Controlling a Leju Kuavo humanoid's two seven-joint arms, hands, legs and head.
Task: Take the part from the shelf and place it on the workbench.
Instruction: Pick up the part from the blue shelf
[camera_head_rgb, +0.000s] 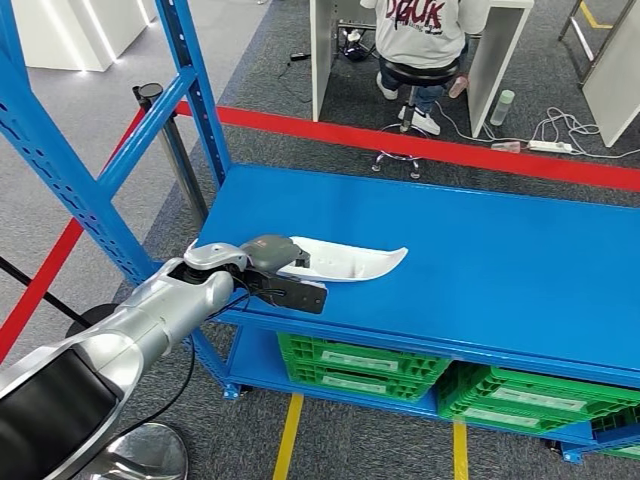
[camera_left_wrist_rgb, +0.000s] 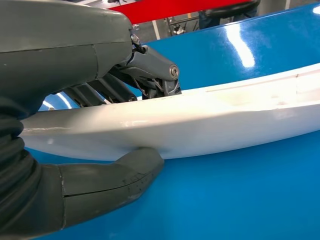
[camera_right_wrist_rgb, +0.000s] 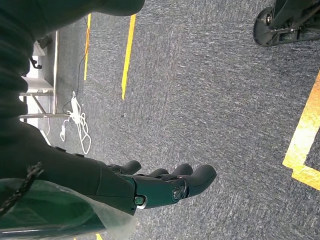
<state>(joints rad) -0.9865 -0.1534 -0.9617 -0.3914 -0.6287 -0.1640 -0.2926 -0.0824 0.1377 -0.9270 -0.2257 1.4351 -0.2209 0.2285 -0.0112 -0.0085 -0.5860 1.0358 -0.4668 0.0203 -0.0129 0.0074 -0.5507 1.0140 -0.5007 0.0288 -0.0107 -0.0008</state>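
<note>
The part (camera_head_rgb: 349, 262) is a long, white, curved plastic piece lying on the blue shelf (camera_head_rgb: 490, 260) near its front left. My left hand (camera_head_rgb: 281, 272) grips the part's near end, with the thumb (camera_left_wrist_rgb: 124, 175) under one edge and the fingers (camera_left_wrist_rgb: 151, 67) over the other. In the left wrist view the part (camera_left_wrist_rgb: 211, 117) stretches away from the hand across the blue top. My right hand (camera_right_wrist_rgb: 162, 185) hangs over the grey carpet with its fingers stretched out and nothing in it.
A blue shelf frame (camera_head_rgb: 90, 190) rises at the left. Green crates (camera_head_rgb: 362, 365) sit on the lower level. Red tape (camera_head_rgb: 423, 145) crosses the floor behind, where a person (camera_head_rgb: 419, 40) sits on a stool at a white desk.
</note>
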